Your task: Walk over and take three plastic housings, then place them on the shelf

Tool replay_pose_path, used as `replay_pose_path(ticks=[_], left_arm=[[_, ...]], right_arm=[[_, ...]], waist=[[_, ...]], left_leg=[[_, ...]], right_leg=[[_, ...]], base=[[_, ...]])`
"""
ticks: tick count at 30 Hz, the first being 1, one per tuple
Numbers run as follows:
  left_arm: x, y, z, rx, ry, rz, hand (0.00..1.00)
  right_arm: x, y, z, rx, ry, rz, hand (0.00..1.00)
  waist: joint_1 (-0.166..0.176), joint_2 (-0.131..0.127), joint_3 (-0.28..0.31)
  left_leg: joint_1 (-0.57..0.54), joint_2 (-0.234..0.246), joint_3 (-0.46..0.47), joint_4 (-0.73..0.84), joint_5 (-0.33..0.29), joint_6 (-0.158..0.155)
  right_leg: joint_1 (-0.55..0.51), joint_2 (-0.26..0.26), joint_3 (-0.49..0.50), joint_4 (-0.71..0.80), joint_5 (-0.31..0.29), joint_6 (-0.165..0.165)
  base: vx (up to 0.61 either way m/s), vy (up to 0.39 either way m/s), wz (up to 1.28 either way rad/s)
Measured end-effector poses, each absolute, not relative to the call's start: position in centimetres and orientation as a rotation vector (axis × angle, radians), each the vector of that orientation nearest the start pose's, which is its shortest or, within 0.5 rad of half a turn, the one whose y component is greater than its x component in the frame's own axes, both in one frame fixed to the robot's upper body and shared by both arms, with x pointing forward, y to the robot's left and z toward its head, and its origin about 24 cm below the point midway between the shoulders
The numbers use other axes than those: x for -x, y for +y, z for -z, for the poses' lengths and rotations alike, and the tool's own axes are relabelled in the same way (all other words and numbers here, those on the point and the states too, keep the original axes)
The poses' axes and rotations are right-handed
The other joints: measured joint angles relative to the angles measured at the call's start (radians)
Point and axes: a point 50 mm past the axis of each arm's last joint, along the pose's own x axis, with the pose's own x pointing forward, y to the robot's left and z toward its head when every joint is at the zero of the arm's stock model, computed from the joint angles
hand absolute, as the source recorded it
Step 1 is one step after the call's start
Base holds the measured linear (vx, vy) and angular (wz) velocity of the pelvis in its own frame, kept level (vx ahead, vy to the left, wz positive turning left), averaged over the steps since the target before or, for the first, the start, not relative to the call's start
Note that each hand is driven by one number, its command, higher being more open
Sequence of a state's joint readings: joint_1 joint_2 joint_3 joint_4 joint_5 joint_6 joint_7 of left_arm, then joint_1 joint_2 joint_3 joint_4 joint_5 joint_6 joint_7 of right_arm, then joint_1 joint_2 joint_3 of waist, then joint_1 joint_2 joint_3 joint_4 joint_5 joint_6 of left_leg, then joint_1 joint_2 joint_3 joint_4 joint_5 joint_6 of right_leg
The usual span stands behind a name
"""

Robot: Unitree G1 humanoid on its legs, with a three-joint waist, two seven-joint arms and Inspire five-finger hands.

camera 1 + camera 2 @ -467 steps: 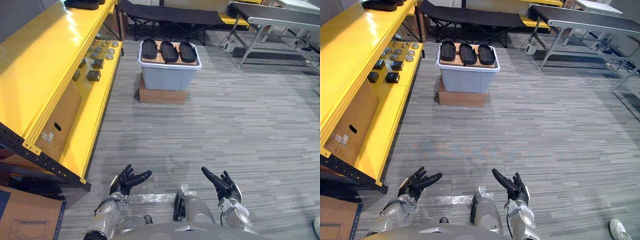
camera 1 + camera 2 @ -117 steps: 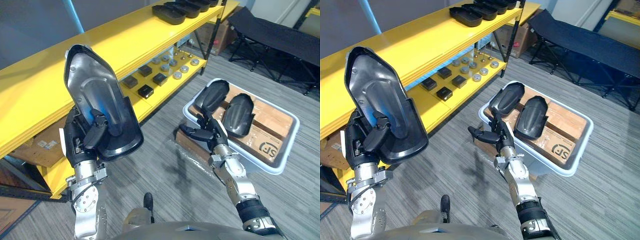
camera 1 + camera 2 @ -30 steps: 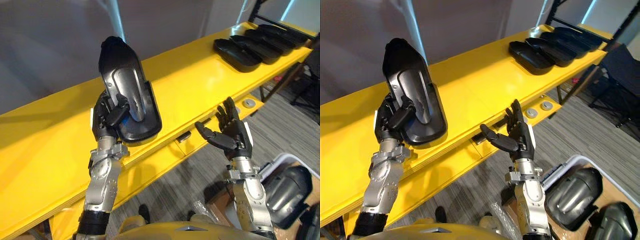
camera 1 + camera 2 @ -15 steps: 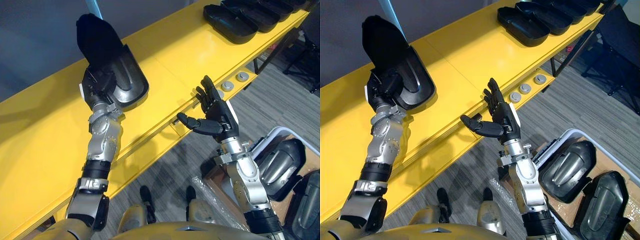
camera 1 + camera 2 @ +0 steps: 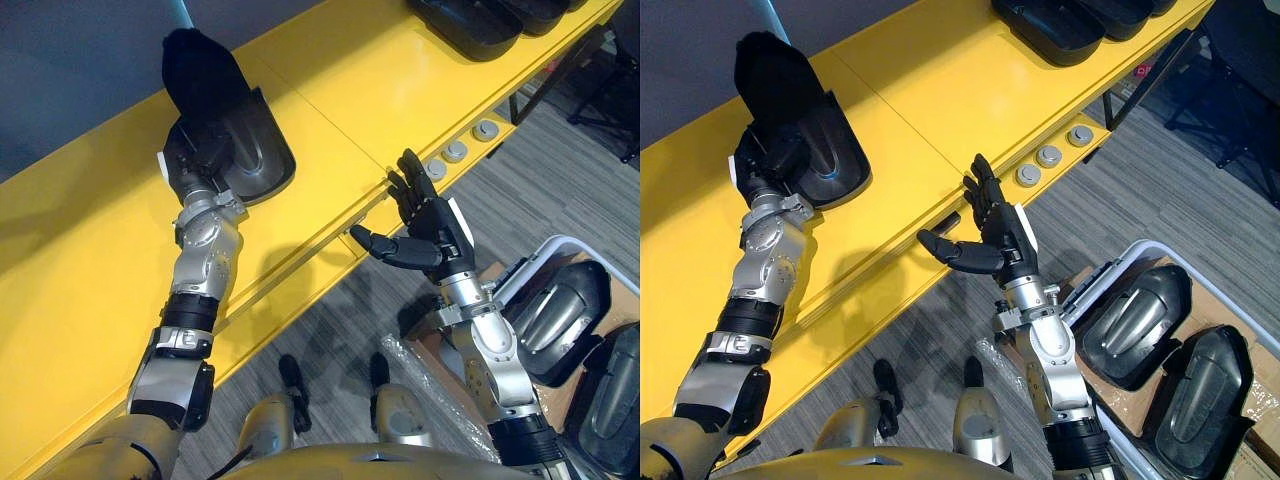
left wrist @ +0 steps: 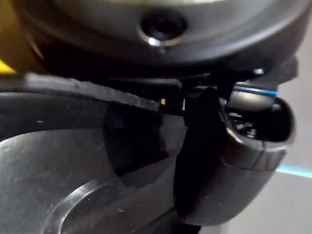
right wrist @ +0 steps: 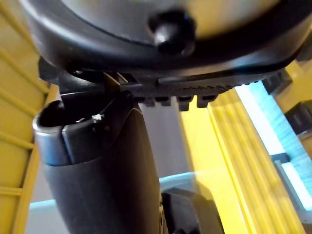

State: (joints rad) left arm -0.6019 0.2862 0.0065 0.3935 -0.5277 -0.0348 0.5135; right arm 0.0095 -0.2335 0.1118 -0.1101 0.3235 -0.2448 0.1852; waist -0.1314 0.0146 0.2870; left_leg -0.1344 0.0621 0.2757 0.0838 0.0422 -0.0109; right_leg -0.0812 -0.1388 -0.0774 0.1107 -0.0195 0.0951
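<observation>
- the left hand (image 5: 200, 160) is clenched round the wide end of a black moulded plastic housing (image 5: 240, 150), with the thumb pressed against its hollow inner face in the left wrist view.
- the housing is held over the top board of the yellow metal shelf (image 5: 330, 100), its narrow end tilted up and away beyond the fingers; whether its lower edge already touches the board cannot be told.
- for a clean placement, the housing should be lowered until it lies flat, hollow side up, well in from the shelf edge nearest the wrist, and the fingers should be loosened only once its weight is borne by the board.
- it would best be lined up with the row of similar black housings (image 5: 1060, 25) lying farther along the shelf, beyond the right hand.
- the right hand (image 5: 430, 225) is released, its fingers spread, and hangs empty just off the shelf's front edge.
- below and behind that hand, two more black housings (image 5: 560, 310) lie in a grey plastic bin (image 5: 530, 264).
- no brand, label or writing can be made out on the housing or the shelf.
</observation>
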Motion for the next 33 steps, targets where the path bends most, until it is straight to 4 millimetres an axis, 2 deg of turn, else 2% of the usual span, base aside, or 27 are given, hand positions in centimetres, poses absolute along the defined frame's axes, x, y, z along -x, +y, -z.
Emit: replay_pose_path(ticks=[11,20,31,33], left_arm=[[-36.5,20.0,-14.0,0.275,-0.121,-0.48,1.0],[-36.5,19.6,-13.9,0.267,-0.114,-0.519,1.0],[-36.6,19.3,-13.3,0.155,-0.079,-0.52,1.0],[-36.5,19.4,-13.0,0.153,-0.067,-0.519,1.0]], right_arm=[[-24.8,-14.8,-9.3,-0.096,-0.336,-0.307,1.0],[-24.6,-14.2,-8.9,-0.11,-0.318,-0.307,1.0],[-23.9,-14.0,-7.9,-0.124,-0.278,-0.307,1.0],[-23.7,-13.6,-7.6,-0.128,-0.266,-0.321,1.0]], waist=[[-0.006,0.001,0.013],[-0.012,0.001,0.015],[-0.011,0.001,0.009],[-0.011,0.001,-0.01]], left_leg=[[0.03,-0.006,-0.007,-0.043,0.024,0.001],[0.092,-0.017,-0.01,-0.147,0.074,-0.002],[0.131,-0.015,-0.011,-0.169,0.08,-0.005],[0.131,-0.015,-0.011,-0.169,0.08,-0.006]], right_leg=[[0.02,-0.001,-0.009,-0.006,0.002,0.0],[0.047,-0.001,-0.023,-0.023,0.002,0.0],[0.085,0.0,-0.03,-0.038,0.003,0.002],[0.087,0.001,-0.032,-0.044,0.005,0.003]], base=[[0.0,0.002,0.01],[0.01,0.004,0.02],[0.0,0.002,0.01],[0.0,0.0,0.0]])
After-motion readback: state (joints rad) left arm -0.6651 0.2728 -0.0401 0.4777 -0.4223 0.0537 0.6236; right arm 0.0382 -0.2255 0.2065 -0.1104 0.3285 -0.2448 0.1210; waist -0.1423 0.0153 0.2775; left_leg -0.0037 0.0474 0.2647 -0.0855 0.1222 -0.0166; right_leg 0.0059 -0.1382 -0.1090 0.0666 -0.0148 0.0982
